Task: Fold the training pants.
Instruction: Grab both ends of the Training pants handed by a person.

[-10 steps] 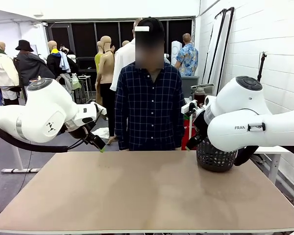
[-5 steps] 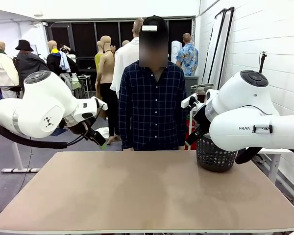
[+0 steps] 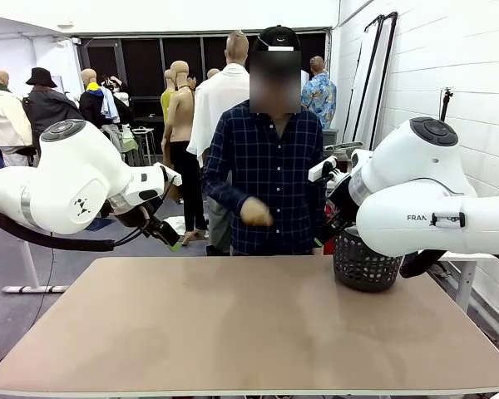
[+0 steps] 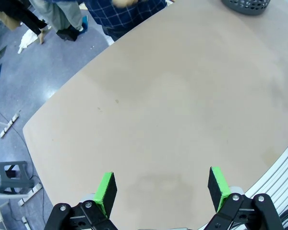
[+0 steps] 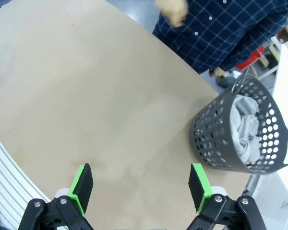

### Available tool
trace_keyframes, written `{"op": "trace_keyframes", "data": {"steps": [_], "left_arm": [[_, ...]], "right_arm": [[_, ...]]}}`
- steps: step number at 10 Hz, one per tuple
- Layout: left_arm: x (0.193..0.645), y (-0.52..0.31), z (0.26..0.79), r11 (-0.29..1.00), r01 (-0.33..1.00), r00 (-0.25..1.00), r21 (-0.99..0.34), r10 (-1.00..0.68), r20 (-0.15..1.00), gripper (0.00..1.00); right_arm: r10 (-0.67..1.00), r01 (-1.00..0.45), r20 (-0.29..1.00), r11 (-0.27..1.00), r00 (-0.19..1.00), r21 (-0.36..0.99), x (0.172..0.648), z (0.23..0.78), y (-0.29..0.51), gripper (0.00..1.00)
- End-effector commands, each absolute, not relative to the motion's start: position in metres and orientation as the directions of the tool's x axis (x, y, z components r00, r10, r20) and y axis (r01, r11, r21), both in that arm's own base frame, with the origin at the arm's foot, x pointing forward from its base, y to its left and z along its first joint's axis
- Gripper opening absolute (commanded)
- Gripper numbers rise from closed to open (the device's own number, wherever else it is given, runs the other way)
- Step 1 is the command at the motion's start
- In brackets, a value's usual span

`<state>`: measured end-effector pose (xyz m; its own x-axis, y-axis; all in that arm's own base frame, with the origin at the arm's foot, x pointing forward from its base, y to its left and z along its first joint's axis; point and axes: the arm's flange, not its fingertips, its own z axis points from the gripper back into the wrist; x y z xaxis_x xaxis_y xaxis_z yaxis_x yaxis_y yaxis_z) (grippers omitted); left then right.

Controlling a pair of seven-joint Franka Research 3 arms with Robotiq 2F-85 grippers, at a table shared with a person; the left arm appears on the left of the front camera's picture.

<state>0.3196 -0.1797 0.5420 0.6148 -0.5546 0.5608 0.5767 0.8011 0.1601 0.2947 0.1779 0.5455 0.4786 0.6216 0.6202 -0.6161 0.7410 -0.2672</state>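
The table [image 3: 249,324] was brown and flat. A person [image 3: 270,183] in a dark blue checked shirt stood at its far side, at 12 o'clock in the front view. One of the person's hands [image 3: 255,212] was up in front of the tummy, above the table's far edge.

A black basket [image 3: 364,268] full of little holes stood on the table at about 2 o'clock in the front view, near the far right corner. In the right wrist view the basket [image 5: 216,134] sat at 3 o'clock. The training pants [image 5: 247,127] were inside it, a soft light grey bundle, all bunched up. They reached close to the rim.

The left gripper [image 3: 168,241] hung in the air at 10 o'clock in the front view, above the table's left side. In the left wrist view the left gripper [image 4: 161,187] had its two green pads far apart. It held nothing, and the table lay well below it.

In the right wrist view the right gripper [image 5: 140,184] was wide open too. It held nothing. It was high over the table, and the basket was off at its 2 o'clock, well apart from it. The person's hand [image 5: 173,9] showed at 12 o'clock there.
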Motion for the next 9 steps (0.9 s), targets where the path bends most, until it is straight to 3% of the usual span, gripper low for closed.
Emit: {"op": "trace_keyframes", "data": {"steps": [1,9], "left_arm": [[0.3191,-0.1798,0.5412,0.794,0.586,0.610,0.163,-0.565,0.556,1.00],[0.3191,-0.1798,0.5412,0.794,0.586,0.610,0.163,-0.565,0.556,1.00]], "right_arm": [[0.624,-0.616,0.619,0.740,0.477,-0.270,0.2949,0.5453,0.1780,1.00],[0.624,-0.616,0.619,0.740,0.477,-0.270,0.2949,0.5453,0.1780,1.00]]}}
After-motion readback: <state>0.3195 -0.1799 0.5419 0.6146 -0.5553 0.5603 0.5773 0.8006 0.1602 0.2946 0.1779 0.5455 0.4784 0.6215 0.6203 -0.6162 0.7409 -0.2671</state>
